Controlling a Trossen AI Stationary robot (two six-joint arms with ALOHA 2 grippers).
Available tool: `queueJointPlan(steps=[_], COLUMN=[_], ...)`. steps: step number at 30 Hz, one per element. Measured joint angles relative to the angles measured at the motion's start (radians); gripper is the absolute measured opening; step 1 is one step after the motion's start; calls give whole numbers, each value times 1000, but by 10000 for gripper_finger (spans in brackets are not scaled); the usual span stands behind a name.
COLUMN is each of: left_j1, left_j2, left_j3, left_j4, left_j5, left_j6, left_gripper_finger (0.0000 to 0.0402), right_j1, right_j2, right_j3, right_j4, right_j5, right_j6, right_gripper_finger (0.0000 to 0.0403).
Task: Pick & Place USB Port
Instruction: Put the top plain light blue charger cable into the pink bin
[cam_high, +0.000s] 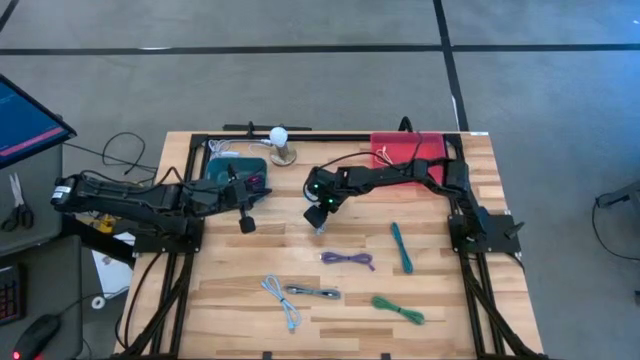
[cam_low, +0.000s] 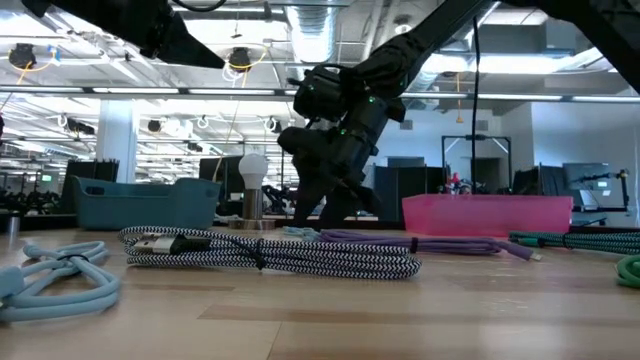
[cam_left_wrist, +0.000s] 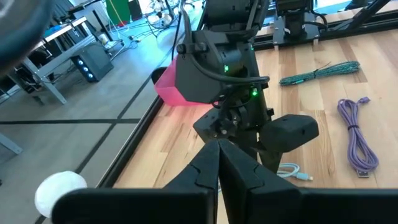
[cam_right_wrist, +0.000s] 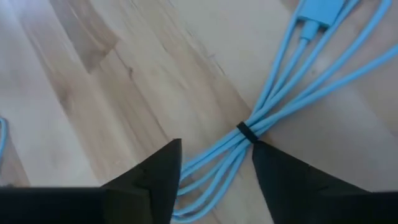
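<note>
- Where the light-blue bundled USB cable (cam_right_wrist: 261, 118) lies on the pale wooden table (cam_high: 440, 290), to the left of the pink rectangular bin (cam_high: 405, 150), the right gripper (cam_right_wrist: 214, 158) points down, fingers spread astride the bundle, not clamping it.
- The right arm reaches in from the bin's side, bent at the elbow.
- The left gripper (cam_left_wrist: 217, 163), fingers closed on nothing, hangs beyond the cable opposite the bin.

Six bundled cables lie on the table (cam_high: 440, 330); two bins, one teal (cam_high: 237, 172) and one pink (cam_high: 405, 150); one lamp (cam_high: 281, 143).
</note>
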Motion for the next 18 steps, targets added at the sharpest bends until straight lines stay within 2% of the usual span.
queueJointPlan(steps=[4, 11, 18], left_j1=[0, 0, 0], left_j2=[0, 0, 0], left_j3=[0, 0, 0], left_j4=[-2, -6, -6], left_j5=[0, 0, 0], left_j6=[0, -10, -22], left_gripper_finger=[8, 8, 8], right_j1=[0, -5, -8], right_j2=[2, 4, 2], right_j3=[-1, -3, -3], right_j4=[0, 1, 4], right_j5=[4, 9, 2], right_j6=[-38, -138, -193], right_gripper_finger=[136, 17, 2])
